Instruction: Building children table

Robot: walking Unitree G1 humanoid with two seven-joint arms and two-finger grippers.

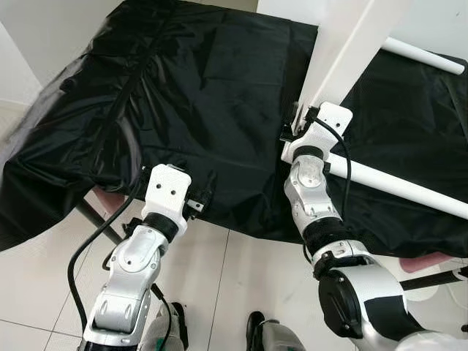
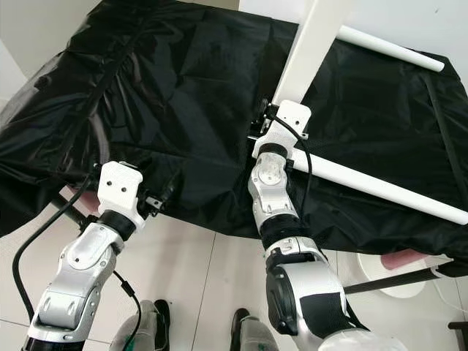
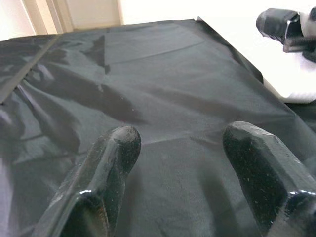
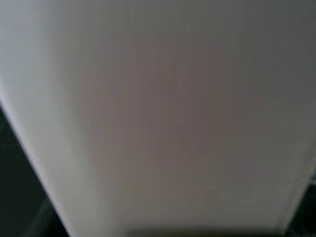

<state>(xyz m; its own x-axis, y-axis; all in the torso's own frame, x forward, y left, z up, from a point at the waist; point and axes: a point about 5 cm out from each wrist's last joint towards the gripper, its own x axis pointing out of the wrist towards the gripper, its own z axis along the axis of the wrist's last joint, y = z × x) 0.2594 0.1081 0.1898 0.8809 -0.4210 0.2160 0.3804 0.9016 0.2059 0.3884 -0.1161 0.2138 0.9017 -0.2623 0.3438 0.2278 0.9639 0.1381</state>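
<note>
A sheet (image 1: 205,95) covers the surface, spreading from the near edge to the far wall and hanging over the near edge. On it, to the right, a flat panel (image 1: 351,44) rises at a tilt toward the far side, and 2 rods lie across the sheet: 1 rod (image 1: 409,191) runs from the panel's foot out to the right, and the other rod (image 1: 424,55) lies behind it, farther back on the right. The right end effector (image 1: 292,128) sits at the foot of the panel, against it. The left end effector (image 1: 203,196) is at the near edge of the sheet, left of the panel and well apart from it. Below the near edge lies the floor (image 1: 241,278).
</note>
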